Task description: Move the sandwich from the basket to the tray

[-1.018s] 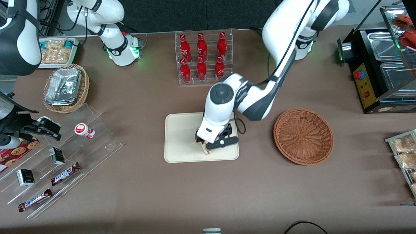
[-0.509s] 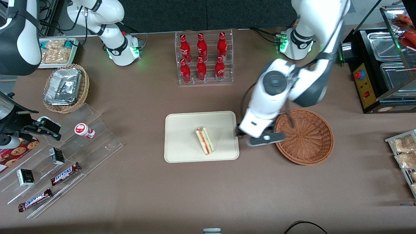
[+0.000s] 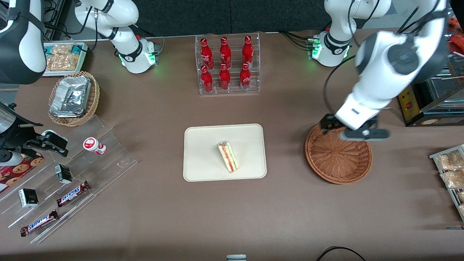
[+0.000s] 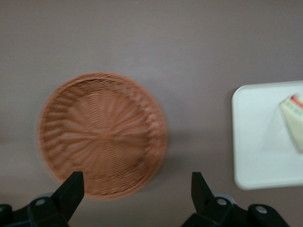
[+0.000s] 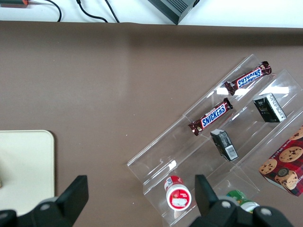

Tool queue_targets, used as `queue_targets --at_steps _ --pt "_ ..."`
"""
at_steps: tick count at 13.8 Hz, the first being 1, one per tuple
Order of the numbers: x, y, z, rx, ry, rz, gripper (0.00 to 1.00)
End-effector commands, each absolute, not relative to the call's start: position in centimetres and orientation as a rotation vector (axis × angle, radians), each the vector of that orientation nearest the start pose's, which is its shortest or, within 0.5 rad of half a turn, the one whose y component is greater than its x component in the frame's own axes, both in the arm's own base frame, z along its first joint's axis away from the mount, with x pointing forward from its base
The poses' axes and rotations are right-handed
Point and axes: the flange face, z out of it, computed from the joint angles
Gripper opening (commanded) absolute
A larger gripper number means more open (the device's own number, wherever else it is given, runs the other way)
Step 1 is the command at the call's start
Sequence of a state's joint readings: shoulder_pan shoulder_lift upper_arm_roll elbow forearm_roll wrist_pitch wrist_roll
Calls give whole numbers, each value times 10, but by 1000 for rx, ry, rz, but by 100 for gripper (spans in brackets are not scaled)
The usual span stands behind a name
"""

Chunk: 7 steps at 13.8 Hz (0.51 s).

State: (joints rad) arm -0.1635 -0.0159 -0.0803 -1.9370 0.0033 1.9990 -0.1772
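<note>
The sandwich [image 3: 228, 156] lies on the cream tray [image 3: 203, 145] in the middle of the table, wrapped, its red and green filling edge showing. It also shows in the left wrist view [image 4: 293, 118] on the tray [image 4: 258, 142]. The reddish-brown wicker basket [image 3: 337, 159] stands beside the tray toward the working arm's end and holds nothing; it shows in the left wrist view [image 4: 102, 135]. My left gripper [image 3: 353, 132] is open and empty, raised above the basket's rim farthest from the front camera. Its fingertips [image 4: 72, 187] stand wide apart.
A clear rack of red cola bottles [image 3: 226, 65] stands farther from the front camera than the tray. A black food warmer [image 3: 424, 83] and a rack of snack packets [image 3: 449, 170] are at the working arm's end. Stepped acrylic racks [image 3: 69, 181] and a tan foil-packet basket [image 3: 74, 98] lie toward the parked arm's end.
My gripper let go of the sandwich on the tray, rose, and swung sideways over the basket toward the working arm's end. The sandwich stays on the tray.
</note>
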Motion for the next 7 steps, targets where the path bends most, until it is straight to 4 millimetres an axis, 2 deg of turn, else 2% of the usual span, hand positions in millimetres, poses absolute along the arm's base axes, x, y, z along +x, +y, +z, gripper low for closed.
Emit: queue_targets --at_steps 1,2,4,5,7 --pt "520 -89 528 -3139 229 -100 100" --pt "515 -80 542 -3137 217 -91 100" --pt "513 -74 571 -3132 208 -62 100" --pt "518 -66 590 -3134 186 -62 100" --pt "525 -57 613 -3125 164 -58 100"
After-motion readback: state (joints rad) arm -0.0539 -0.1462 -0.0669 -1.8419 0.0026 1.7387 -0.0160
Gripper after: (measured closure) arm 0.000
